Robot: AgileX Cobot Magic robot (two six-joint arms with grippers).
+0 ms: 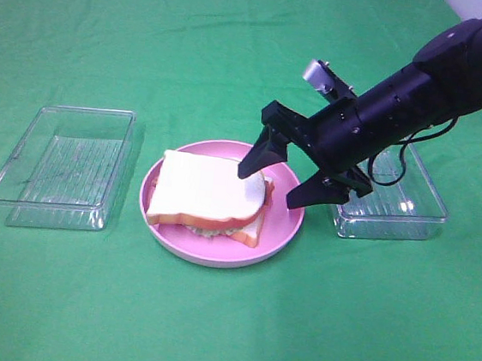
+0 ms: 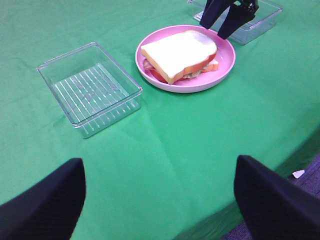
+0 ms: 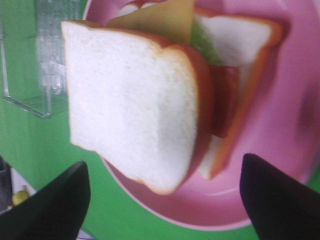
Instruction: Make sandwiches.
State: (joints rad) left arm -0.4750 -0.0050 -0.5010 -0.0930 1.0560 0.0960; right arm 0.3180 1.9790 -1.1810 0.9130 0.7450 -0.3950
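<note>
A sandwich (image 1: 209,196) lies on the pink plate (image 1: 285,215) in the middle of the green table. Its top white bread slice (image 3: 130,107) sits askew over yellow cheese (image 3: 160,20), green lettuce (image 3: 202,42), red-brown bacon (image 3: 225,100) and the bottom slice (image 3: 235,40). My right gripper (image 1: 275,184) hangs open just above the sandwich's right end, its fingers (image 3: 50,210) apart and empty. My left gripper (image 2: 160,210) is open and empty, well back from the plate (image 2: 225,60) and raised near the table's front edge. It does not show in the exterior view.
An empty clear plastic tray (image 1: 61,166) stands left of the plate. A second clear tray (image 1: 394,205) stands to the right, under my right arm. The green cloth's edge (image 2: 300,160) drops off close to my left gripper.
</note>
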